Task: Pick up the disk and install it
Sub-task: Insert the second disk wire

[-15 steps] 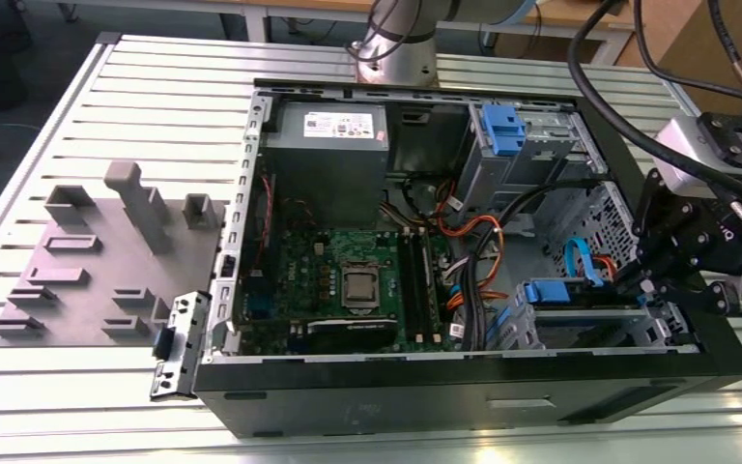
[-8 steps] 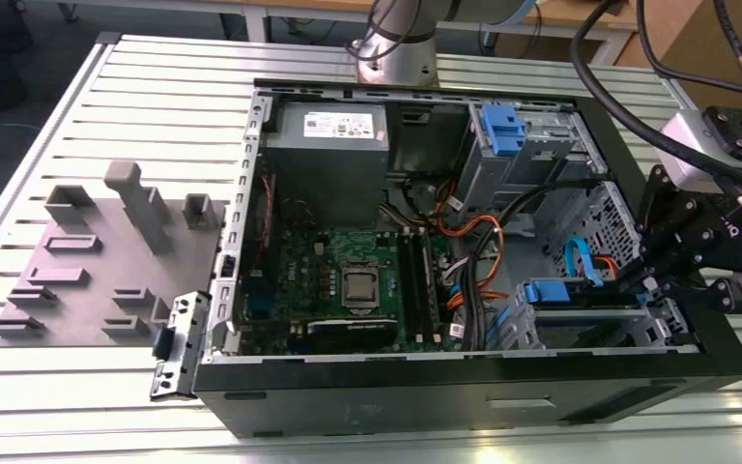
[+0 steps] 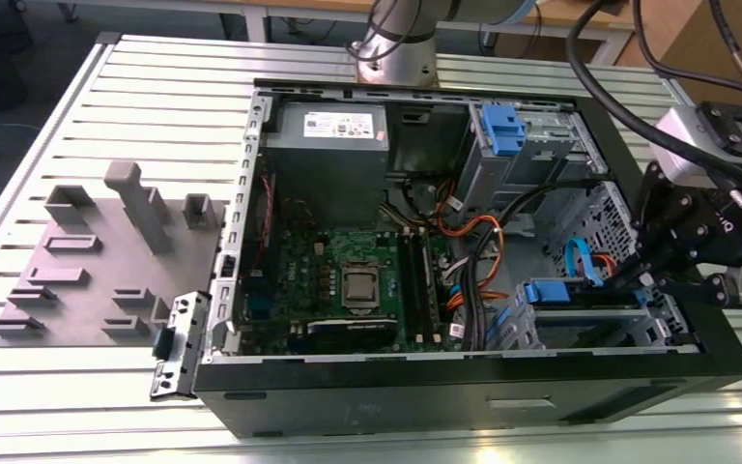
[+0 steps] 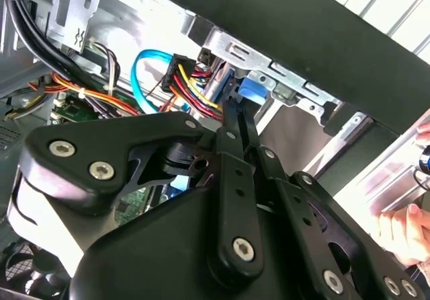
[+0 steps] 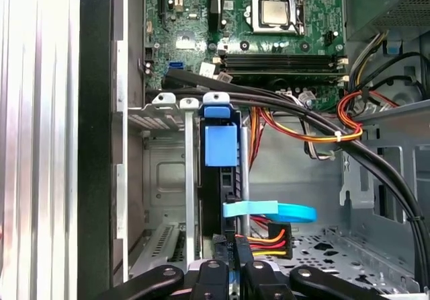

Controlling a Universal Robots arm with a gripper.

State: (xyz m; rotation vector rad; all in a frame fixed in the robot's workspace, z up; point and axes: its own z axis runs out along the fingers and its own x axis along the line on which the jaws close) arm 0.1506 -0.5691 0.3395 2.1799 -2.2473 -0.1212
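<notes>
Exterior view: an open computer case (image 3: pixel 474 382) lies on a slatted metal table (image 3: pixel 152 106), with the motherboard (image 3: pixel 345 280) exposed in its middle and a grey power supply (image 3: pixel 329 130) at its far end. The arm's base (image 3: pixel 397 48) stands on the table behind the case. A grey fixture plate (image 3: pixel 94 261) with upright blocks sits on the table toward the exterior view's left, just beside the case.

The gripper (image 3: pixel 661 285) hangs at the case's corner on the exterior view's right, down at the drive cage (image 3: pixel 590 324). The disk (image 3: pixel 549 293) stands on edge in that cage, its blue carrier tab facing up. A second blue carrier (image 3: pixel 500 130) sits in the upper bay near the power supply.

In the first wrist view the disk (image 5: pixel 220 172) runs as a thin dark slab edge-on between the cage's metal walls (image 5: pixel 164 179), with its blue tab at the far end. The gripper (image 5: pixel 227 266) has its fingers (image 5: pixel 243 263) drawn close together, pinching the disk's near edge. A blue data cable (image 5: pixel 275 212) and a red, yellow and black power plug (image 5: pixel 269 236) sit just beside the fingers.

In the second wrist view the fingers (image 4: pixel 235 135) reach to the disk's blue tab (image 4: pixel 252 88) at the cage mouth, and a person's hand (image 4: pixel 403 229) shows outside the case
</notes>
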